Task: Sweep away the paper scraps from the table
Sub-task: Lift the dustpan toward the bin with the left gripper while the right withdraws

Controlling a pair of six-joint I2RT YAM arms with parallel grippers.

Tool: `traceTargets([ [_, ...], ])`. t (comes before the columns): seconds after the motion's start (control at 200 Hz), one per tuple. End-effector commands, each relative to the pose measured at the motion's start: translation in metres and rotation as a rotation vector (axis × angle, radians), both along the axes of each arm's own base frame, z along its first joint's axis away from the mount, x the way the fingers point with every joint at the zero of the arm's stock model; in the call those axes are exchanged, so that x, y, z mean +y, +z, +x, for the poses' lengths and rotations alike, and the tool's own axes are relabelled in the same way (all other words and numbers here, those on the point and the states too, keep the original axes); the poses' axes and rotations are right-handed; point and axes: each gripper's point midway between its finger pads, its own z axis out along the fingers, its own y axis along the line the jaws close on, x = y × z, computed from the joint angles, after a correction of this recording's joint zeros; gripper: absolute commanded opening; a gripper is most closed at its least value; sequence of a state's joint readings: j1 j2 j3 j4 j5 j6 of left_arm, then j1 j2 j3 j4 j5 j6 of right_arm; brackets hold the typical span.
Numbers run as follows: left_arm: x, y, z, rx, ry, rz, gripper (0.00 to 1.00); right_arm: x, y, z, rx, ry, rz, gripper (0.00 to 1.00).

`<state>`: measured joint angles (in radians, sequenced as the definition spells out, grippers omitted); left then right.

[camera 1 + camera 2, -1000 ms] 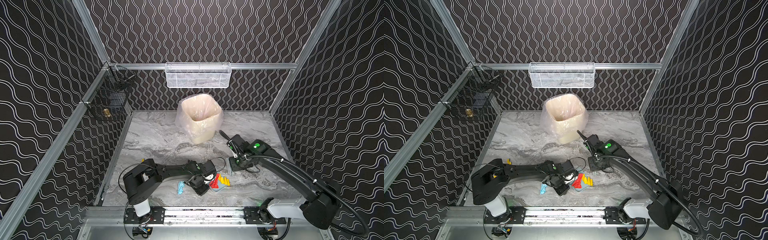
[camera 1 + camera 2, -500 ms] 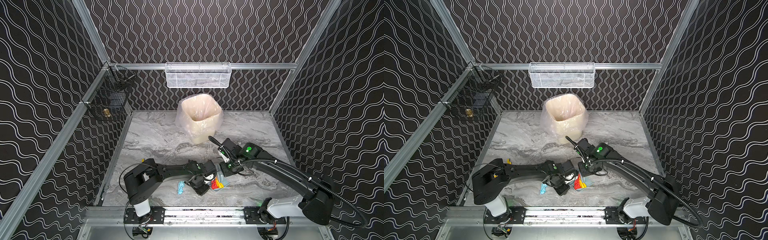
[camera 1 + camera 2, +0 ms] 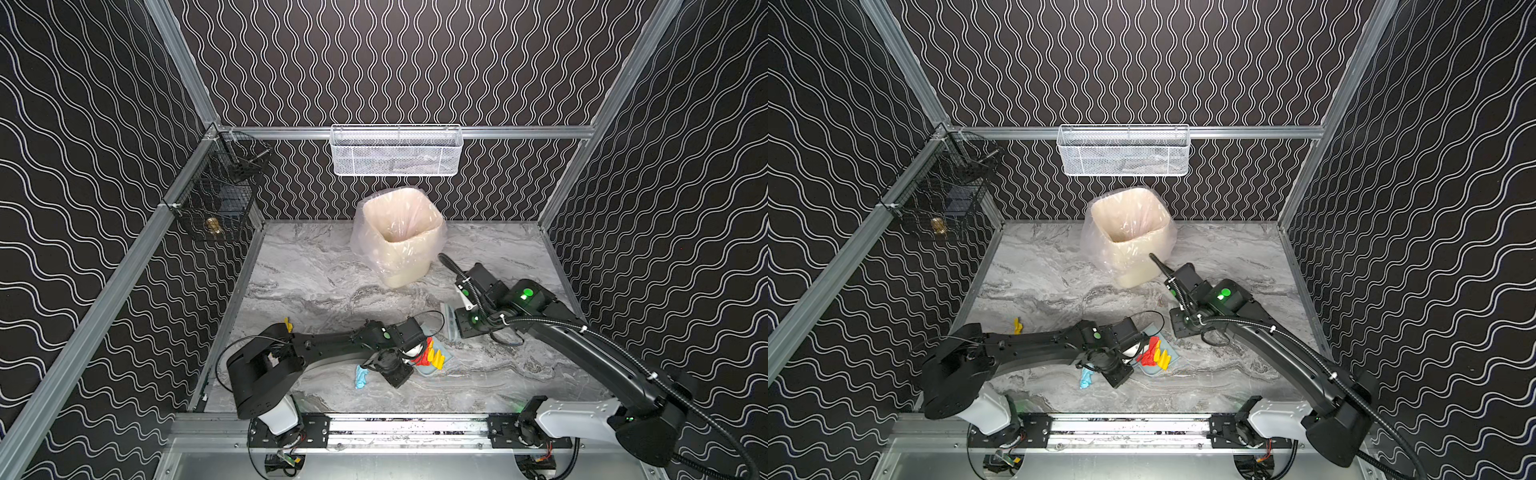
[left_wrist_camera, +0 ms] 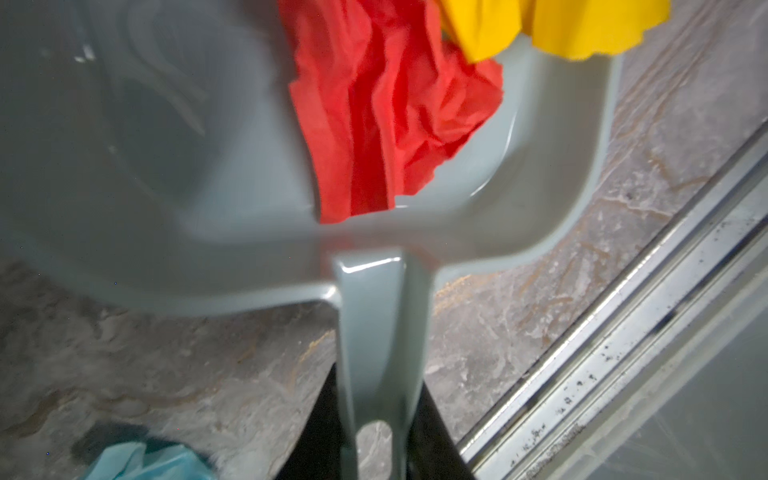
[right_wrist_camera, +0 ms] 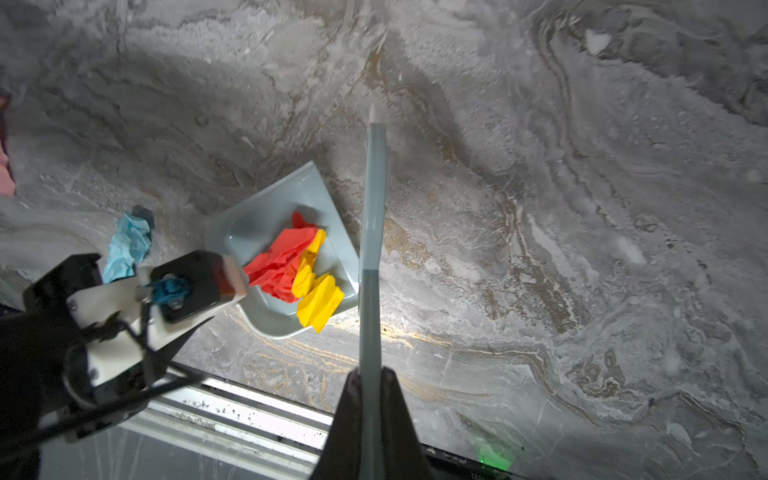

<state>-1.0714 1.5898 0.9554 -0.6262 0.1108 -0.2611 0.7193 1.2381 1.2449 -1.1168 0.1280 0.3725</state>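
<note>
- Crumpled red and yellow paper scraps (image 5: 291,270) lie heaped inside the dustpan (image 5: 266,216), a smooth pale blue plastic tray on the veined grey marble counter (image 5: 540,208).
- A twisted light blue scrap (image 5: 126,245) lies on the counter just beside the dustpan's handle.
- The left gripper (image 4: 378,415) is clamped on that slim handle.
- The right gripper (image 5: 372,399) is closed tight on the thin brush (image 5: 374,187), edge-on beside the dustpan's open lip.
</note>
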Motion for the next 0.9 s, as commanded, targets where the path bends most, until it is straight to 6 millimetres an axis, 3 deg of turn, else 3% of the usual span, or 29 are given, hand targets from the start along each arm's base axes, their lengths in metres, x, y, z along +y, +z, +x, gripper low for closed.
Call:
traceTargets([
  [0.0,0.006,0.015,0.003,-0.025,0.037,-0.006,0.0,-0.01,0.014,0.013,-0.072,-0.01,0.047,0.0],
  [0.2,0.027,0.063,0.003,-0.065,0.091,-0.028,0.0,-0.03,0.022,0.027,-0.126,-0.043,0.111,0.0],
  [0.39,0.062,0.109,0.013,-0.086,0.191,-0.063,0.0,-0.032,0.023,0.036,-0.142,-0.031,0.146,0.0],
  [0.576,0.1,0.15,0.033,-0.12,0.278,-0.074,0.0,-0.031,0.02,0.038,-0.132,-0.006,0.154,0.0],
  [0.896,0.148,0.193,0.086,-0.183,0.407,-0.057,0.0,-0.045,0.018,0.04,-0.14,-0.031,0.176,0.0],
])
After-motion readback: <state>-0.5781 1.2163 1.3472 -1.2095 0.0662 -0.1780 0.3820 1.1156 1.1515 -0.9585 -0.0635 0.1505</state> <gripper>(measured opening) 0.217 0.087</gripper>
